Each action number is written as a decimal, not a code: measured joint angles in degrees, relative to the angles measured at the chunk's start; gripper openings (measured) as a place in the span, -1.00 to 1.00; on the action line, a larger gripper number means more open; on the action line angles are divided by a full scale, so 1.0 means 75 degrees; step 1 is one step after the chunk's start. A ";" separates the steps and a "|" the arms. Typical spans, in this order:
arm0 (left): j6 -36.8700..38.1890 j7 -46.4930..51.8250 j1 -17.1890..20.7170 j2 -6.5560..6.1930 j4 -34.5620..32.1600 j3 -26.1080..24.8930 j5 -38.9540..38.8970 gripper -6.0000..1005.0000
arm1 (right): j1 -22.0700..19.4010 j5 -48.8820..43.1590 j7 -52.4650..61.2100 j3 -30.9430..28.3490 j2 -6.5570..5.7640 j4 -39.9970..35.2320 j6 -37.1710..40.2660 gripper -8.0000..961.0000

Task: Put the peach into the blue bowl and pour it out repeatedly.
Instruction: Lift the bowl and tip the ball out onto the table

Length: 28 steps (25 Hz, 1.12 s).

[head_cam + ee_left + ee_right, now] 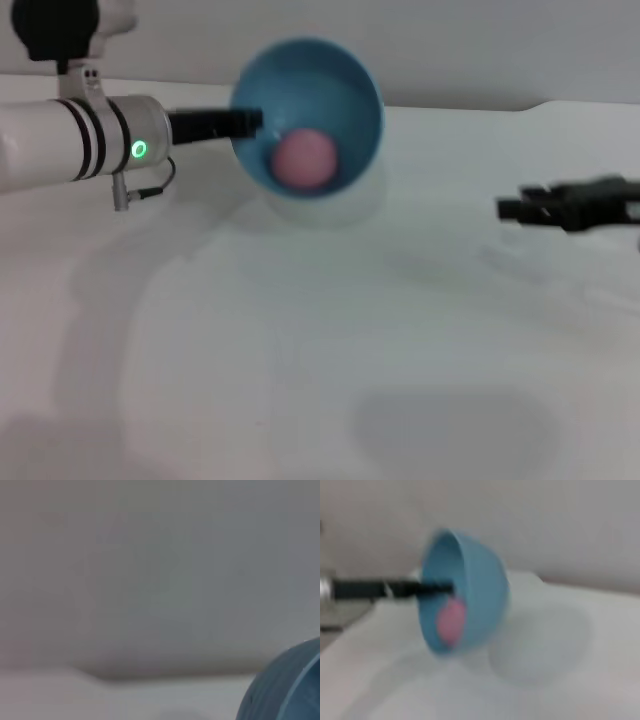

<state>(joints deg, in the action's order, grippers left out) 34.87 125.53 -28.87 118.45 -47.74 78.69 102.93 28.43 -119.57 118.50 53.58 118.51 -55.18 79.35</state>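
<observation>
1. The table (300,380) is white, nothing spilled on it yet.
2. The bowl (310,115) is lifted and tipped steeply, so I'd say a pour is underway.
3. The left gripper (245,122) pinches its rim; the right gripper (520,208) idles well apart, can't tell its fingers.
4. The peach (303,158) sits inside near the low lip. The right wrist view shows the tilt side-on; the left wrist view catches only the bowl's edge.

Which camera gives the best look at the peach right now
The head view: the peach faces the camera inside the tilted blue bowl, which the left hand grips by the rim. The right wrist view shows it side-on and blurred; the left wrist view shows only the bowl's outside.
</observation>
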 joint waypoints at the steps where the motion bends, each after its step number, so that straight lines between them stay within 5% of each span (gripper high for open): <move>1: 0.0000 0.0000 0.0000 0.0000 0.0000 0.0000 0.0000 -0.99 | -0.0102 -0.0201 0.0003 -0.0146 0.0017 -0.0015 0.0072 0.08; 7: -0.2101 -0.2846 0.0372 0.0035 -0.0274 0.1730 -0.2327 -0.99 | -0.0398 -0.0813 0.0099 -0.0759 0.0045 0.0103 0.0200 0.08; 11: -0.4079 -0.3587 0.0327 0.0037 -0.0431 0.3473 -0.2685 -0.99 | -0.0519 -0.0822 0.0129 -0.1063 0.0042 0.0206 0.0209 0.08; 19: -0.8535 -0.3214 0.0321 0.0057 -0.0708 0.7066 -0.1361 -0.99 | -0.0581 -0.0827 0.0135 -0.1169 0.0034 0.0331 0.0219 0.08; 28: -1.1899 -0.1565 0.0608 0.0072 0.0039 0.8899 0.0966 -0.99 | -0.0568 -0.0827 0.0138 -0.1176 0.0030 0.0344 0.0162 0.08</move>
<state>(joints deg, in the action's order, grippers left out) -54.38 113.80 -24.30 118.99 -47.44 145.43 110.18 24.17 -125.77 119.54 44.76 118.74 -52.60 80.57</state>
